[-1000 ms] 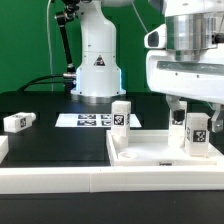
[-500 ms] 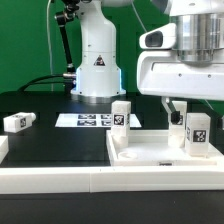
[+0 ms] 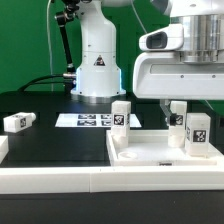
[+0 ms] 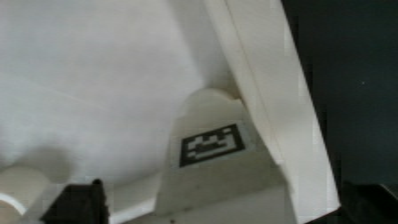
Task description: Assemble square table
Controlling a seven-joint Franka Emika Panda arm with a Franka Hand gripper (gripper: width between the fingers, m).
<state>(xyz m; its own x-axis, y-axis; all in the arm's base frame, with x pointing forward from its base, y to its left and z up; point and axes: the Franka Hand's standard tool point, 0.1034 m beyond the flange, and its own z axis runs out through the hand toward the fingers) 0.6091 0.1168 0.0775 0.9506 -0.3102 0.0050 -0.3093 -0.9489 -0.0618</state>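
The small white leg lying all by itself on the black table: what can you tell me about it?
The loose leg is a short white block, plastic by its look, lying on its side on the black table at the exterior view's left. A black-and-white square tag shows on the face toward the camera. It lies well apart from the white tabletop slab and touches nothing but the table. The wrist view does not show it.
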